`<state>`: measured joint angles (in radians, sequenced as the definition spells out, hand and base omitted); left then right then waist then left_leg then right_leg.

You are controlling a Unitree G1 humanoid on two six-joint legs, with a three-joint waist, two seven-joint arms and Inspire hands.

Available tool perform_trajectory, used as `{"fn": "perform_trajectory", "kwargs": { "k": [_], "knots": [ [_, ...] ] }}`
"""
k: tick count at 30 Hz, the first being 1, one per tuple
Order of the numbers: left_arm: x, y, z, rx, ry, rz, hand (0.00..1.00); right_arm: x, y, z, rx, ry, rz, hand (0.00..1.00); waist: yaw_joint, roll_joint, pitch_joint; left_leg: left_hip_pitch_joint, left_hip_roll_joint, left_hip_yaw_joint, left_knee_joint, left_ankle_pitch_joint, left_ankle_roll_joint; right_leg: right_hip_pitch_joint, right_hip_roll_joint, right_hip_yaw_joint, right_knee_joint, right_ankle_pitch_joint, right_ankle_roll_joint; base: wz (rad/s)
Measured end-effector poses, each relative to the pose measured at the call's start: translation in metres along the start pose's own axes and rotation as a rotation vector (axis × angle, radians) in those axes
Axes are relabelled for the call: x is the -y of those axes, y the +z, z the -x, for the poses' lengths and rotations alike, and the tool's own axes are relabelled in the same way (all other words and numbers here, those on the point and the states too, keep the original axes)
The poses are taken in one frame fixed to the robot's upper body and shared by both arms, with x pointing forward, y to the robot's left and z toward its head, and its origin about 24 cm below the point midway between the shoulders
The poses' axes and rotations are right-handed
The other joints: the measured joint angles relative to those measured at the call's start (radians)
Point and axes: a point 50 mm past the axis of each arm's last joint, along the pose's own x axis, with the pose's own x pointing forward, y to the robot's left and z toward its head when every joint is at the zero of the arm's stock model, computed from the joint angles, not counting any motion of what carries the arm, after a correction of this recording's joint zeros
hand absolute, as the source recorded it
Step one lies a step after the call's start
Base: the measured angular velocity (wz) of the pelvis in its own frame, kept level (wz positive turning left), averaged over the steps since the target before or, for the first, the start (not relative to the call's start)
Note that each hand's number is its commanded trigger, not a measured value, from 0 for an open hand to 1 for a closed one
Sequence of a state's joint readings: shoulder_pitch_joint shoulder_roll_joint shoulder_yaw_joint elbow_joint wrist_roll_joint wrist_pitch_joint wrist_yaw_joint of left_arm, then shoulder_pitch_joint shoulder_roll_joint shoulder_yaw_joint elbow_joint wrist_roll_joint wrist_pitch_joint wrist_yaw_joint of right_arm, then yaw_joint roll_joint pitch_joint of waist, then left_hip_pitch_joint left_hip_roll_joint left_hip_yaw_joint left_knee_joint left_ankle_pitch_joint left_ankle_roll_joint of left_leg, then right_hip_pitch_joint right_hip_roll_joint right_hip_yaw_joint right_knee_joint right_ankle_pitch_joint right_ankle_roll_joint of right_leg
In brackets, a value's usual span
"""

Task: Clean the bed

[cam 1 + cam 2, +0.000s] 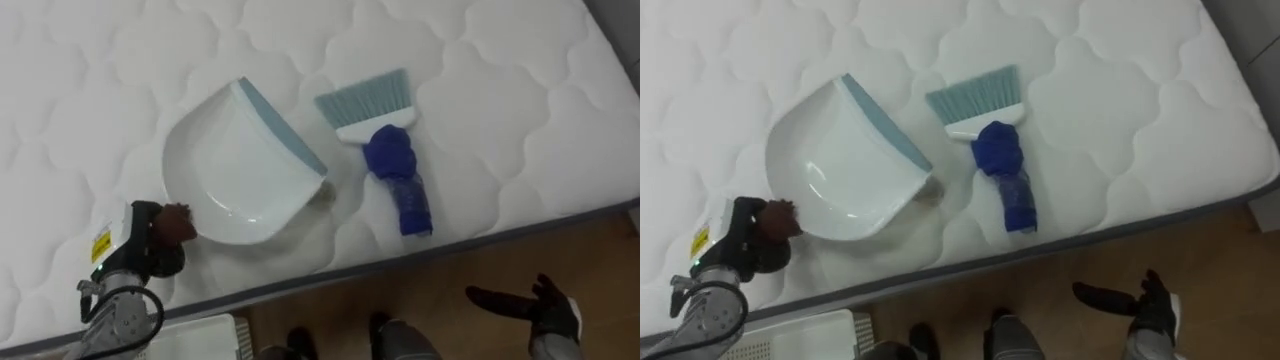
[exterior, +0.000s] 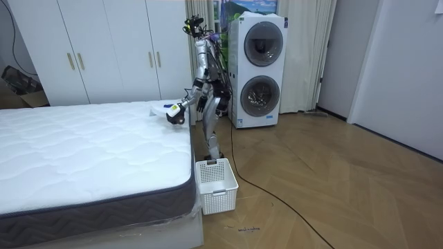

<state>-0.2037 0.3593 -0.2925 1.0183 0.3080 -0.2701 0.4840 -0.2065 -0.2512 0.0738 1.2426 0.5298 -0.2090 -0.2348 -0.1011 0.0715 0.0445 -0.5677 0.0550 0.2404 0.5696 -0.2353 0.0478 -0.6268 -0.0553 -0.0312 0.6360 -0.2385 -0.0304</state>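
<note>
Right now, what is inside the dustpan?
The dustpan looks empty; no dirt shows in it. The left hand grips its rear end and hides that part.

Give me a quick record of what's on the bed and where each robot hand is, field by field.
surface: white quilted mattress
dustpan: white dustpan held a little above the bed near its edge, blue-grey lip toward the brush
brush: hand brush, blue handle, pale bristles, lying beside the dustpan's lip
left hand: holding the dustpan's rear edge
right hand: open, over the wooden floor, holding nothing
beside bed: white basket on the floor
</note>
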Motion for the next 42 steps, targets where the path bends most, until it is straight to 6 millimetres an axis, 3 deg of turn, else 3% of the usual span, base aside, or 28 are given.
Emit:
{"fn": "perform_trajectory", "kwargs": {
  "k": [6, 10, 14, 17, 22, 31, 36, 42],
  "knots": [
    [-0.007, -0.002, 0.0, 0.021, -0.045, -0.02, 1.0, 0.009, 0.005, -0.003, 0.01, -0.026, -0.008, 0.0, 0.02, 0.002, -0.0012, -0.005, 0.001, -0.002, 0.001, 0.0, 0.0, -0.002, 0.003, -0.004, -0.003, 0.002, -0.003, 0.0],
    [-0.009, -0.01, 0.006, 0.018, -0.05, -0.036, 1.0, 0.017, 0.013, -0.004, 0.036, -0.075, 0.0, 0.0, 0.024, 0.019, -0.0159, -0.013, 0.002, -0.006, -0.006, 0.0, 0.0, 0.002, 0.007, -0.007, -0.026, 0.013, 0.002, 0.0],
    [-0.009, -0.019, 0.012, 0.006, -0.064, -0.068, 1.0, 0.02, 0.018, -0.005, 0.059, -0.128, -0.026, 0.0, 0.025, 0.018, -0.0171, -0.007, -0.001, -0.005, -0.017, 0.002, 0.005, 0.003, 0.003, -0.003, -0.029, 0.017, 0.006, 0.0],
    [-0.011, -0.023, 0.015, 0.014, -0.073, -0.114, 1.0, 0.025, 0.033, -0.005, 0.112, -0.2, -0.049, 0.0, 0.024, 0.017, -0.0169, -0.006, -0.015, -0.006, -0.025, 0.005, 0.009, 0.003, -0.003, -0.004, -0.029, 0.014, 0.012, 0.06],
    [-0.016, -0.026, 0.018, 0.035, -0.076, -0.168, 1.0, 0.027, 0.054, -0.004, 0.199, -0.302, -0.138, 0.0, 0.03, 0.015, -0.0185, -0.001, -0.016, -0.006, -0.022, 0.004, 0.01, 0.009, -0.003, -0.004, -0.035, 0.014, 0.015, 0.0],
    [-0.014, -0.032, 0.024, 0.053, -0.101, -0.264, 1.0, 0.022, 0.091, 0.008, 0.412, -0.455, -0.141, 0.0, 0.027, -0.003, -0.027, -0.005, -0.016, 0.002, -0.036, 0.004, 0.011, -0.005, -0.009, 0.001, -0.032, 0.014, 0.015, -0.01],
    [-0.012, -0.033, 0.025, 0.067, -0.119, -0.346, 1.0, 0.02, 0.11, 0.016, 0.496, -0.516, -0.211, 0.0, 0.031, -0.004, -0.0274, 0.0, -0.017, 0.007, -0.038, 0.005, 0.013, -0.006, -0.012, 0.005, -0.031, 0.013, 0.016, 0.0],
    [-0.011, -0.033, 0.024, 0.076, -0.132, -0.403, 1.0, 0.004, 0.127, 0.027, 0.664, -0.48, -0.117, 0.0, 0.046, -0.005, -0.0269, 0.001, -0.016, 0.006, -0.035, 0.005, 0.013, -0.003, -0.006, 0.006, -0.031, 0.013, 0.017, 0.0]
  ]
}}
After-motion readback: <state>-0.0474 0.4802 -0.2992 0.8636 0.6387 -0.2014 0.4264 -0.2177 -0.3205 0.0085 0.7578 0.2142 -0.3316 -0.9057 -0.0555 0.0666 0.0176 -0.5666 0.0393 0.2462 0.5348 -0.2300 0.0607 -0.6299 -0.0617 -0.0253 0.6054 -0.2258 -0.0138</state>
